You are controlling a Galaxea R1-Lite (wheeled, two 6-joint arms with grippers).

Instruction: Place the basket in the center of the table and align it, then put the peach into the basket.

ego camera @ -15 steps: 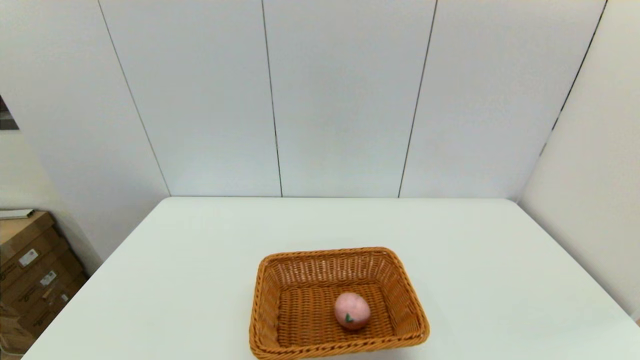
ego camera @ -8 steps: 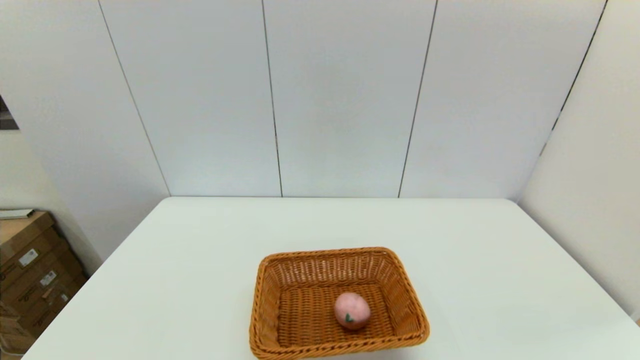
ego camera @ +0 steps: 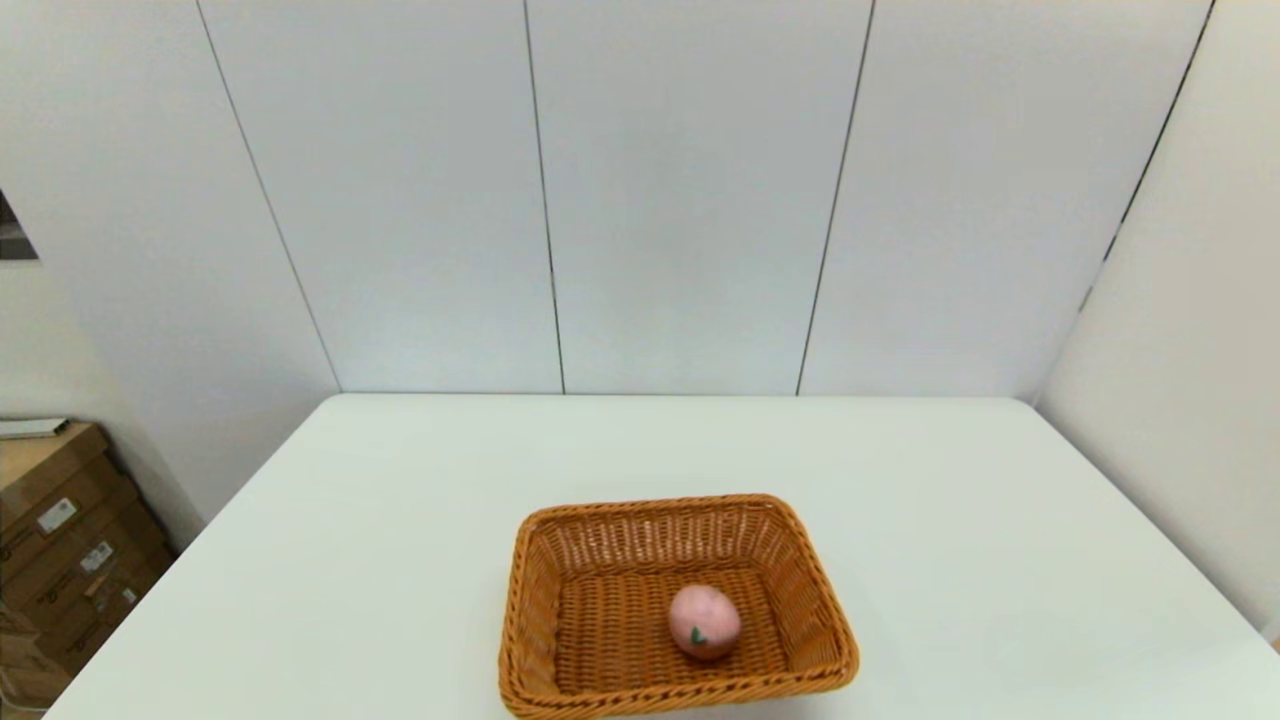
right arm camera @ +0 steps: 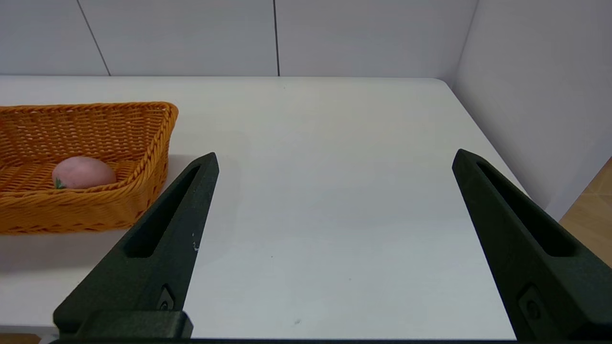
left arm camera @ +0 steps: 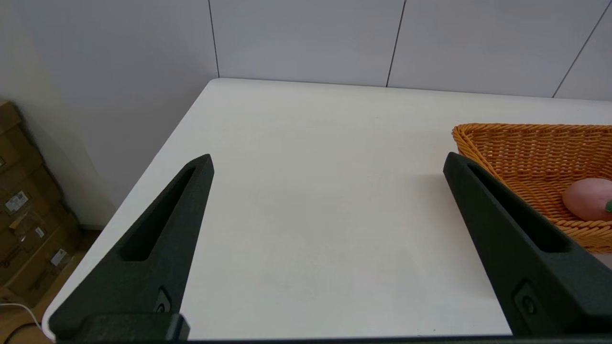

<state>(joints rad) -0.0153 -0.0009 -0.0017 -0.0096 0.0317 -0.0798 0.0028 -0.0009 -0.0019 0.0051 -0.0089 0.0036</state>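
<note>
- The basket (ego camera: 678, 606) sits on the table (ego camera: 400, 560), near the robot's edge and about midway between the left and right sides.
- Its long sides run roughly across the table, with a slight skew; the near rim almost reaches the bottom of the head view.
- It is rectangular, orange-brown wicker with a braided rim and walls that slope outward.
- The peach (ego camera: 705, 621) lies inside the basket, on the woven floor, a little toward the robot's right and toward the near wall.
- The peach touches the floor only; it stands apart from all four walls. A small green leaf mark faces the robot.
- Nothing else is in the basket.
- The left gripper (left arm camera: 328, 169) is off the basket's left side, low over the near part of the table. Its fingers (left arm camera: 162, 234) are spread wide and hold nothing.
- From the left wrist, the basket (left arm camera: 516, 143) shows beyond one finger, with the peach (left arm camera: 585, 199) resting inside it.
- The right gripper (right arm camera: 334, 165) is off the basket's right side, also low over the near table. Its fingers (right arm camera: 162, 239) are spread wide, with only bare table (right arm camera: 325, 191) between them.
- From the right wrist, the basket (right arm camera: 95, 200) shows right beside the left finger, and the peach (right arm camera: 82, 172) sits behind its near wall.
- Neither gripper appears in the head view, and neither touches the basket or peach.
- Cardboard boxes (ego camera: 60, 540) stand on the floor beyond the table's left side.
- A grey panelled wall (ego camera: 680, 200) rises behind the far edge.
</note>
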